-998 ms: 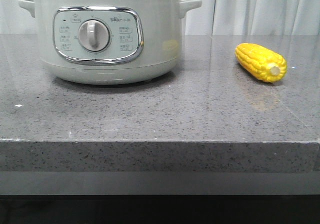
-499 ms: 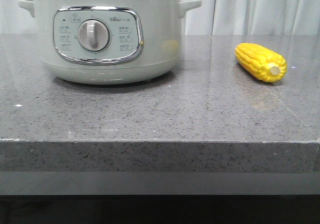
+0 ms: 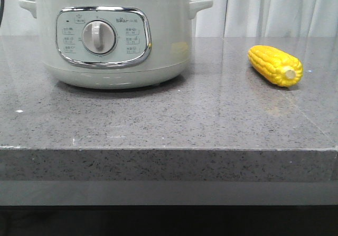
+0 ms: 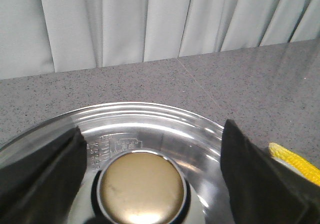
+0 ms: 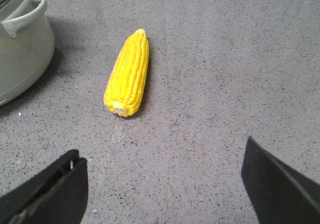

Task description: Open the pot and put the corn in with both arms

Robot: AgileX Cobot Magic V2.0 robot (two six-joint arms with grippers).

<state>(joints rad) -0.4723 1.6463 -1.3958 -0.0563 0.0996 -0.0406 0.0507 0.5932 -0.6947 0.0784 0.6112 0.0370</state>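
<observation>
Both grippers, left gripper (image 4: pixel 150 179) and right gripper (image 5: pixel 165 189), have broad, matte black, wedge-shaped fingers (image 5: pixel 50 191) with plain flat faces.

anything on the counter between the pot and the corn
No. In the front view only bare grey counter lies between the pot and the corn; the right wrist view agrees.

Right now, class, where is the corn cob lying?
In the front view, the corn cob lies on the grey stone counter at the right, apart from the electric cooker on its left, stub end towards the camera.
</observation>
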